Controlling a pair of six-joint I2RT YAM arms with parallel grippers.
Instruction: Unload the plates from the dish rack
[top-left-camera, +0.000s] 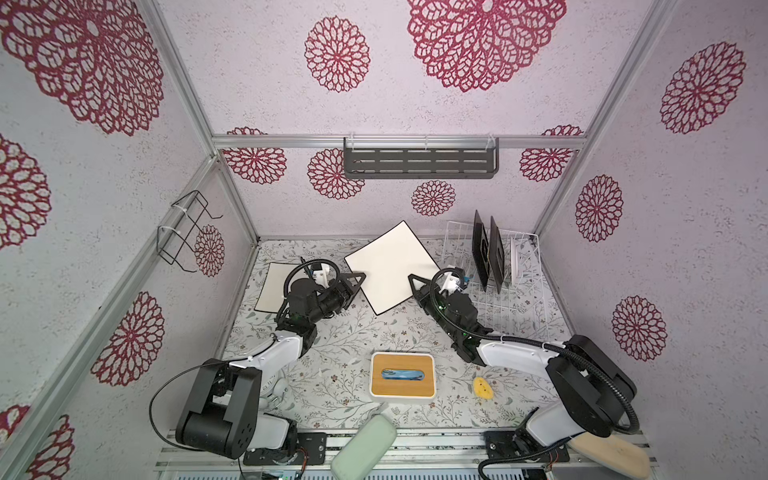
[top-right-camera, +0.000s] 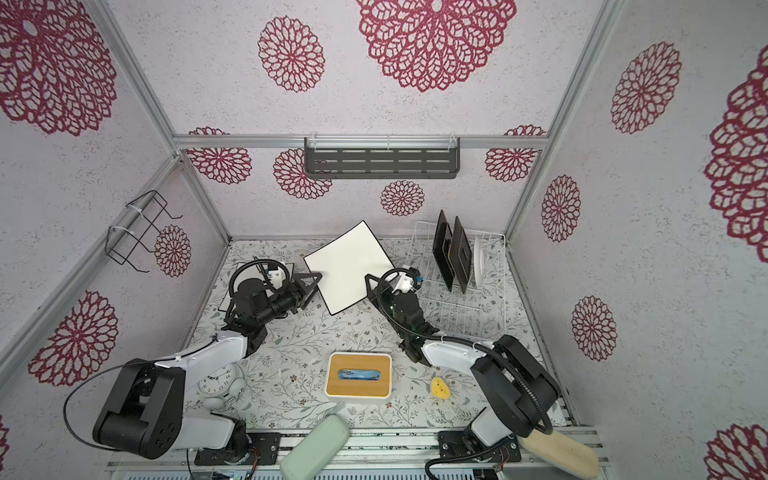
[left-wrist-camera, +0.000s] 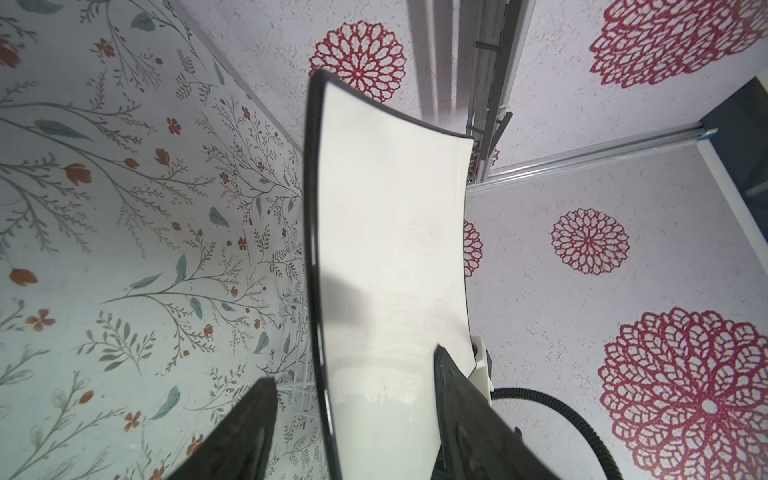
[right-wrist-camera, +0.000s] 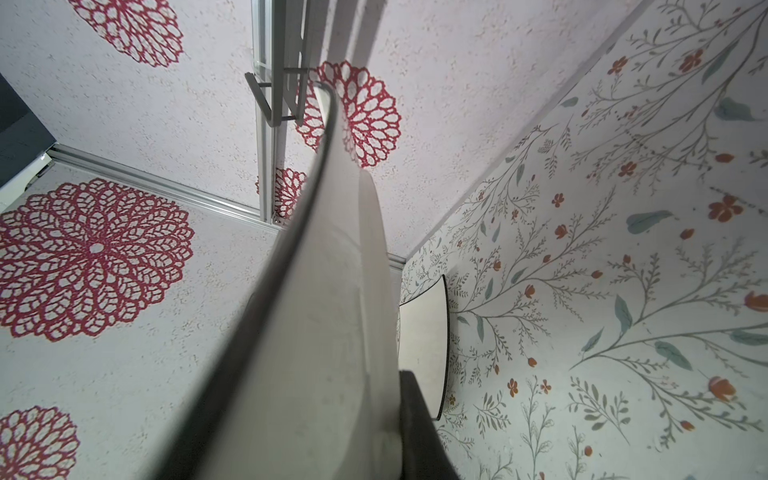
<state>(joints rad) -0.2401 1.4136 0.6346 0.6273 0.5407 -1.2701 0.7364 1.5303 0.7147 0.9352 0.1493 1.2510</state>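
Mid-table, right end effector (top-left-camera: 412, 278) pinches cream plate (top-left-camera: 390, 266); left end effector (top-left-camera: 360, 277) spread around it.

Two dark square plates (top-left-camera: 496, 255) stand upright in the white wire dish rack (top-left-camera: 498, 305), with a round white plate (top-left-camera: 516, 259) on edge just right of them. Left of the rack a cream square plate (top-left-camera: 390, 266) tilts, seemingly lifted. A second cream plate (top-left-camera: 272, 286) lies flat farther left.

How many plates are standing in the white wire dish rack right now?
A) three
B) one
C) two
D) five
A: a dark square plate, a second dark square plate and a round white plate stand upright side by side among the tines of the dish rack.
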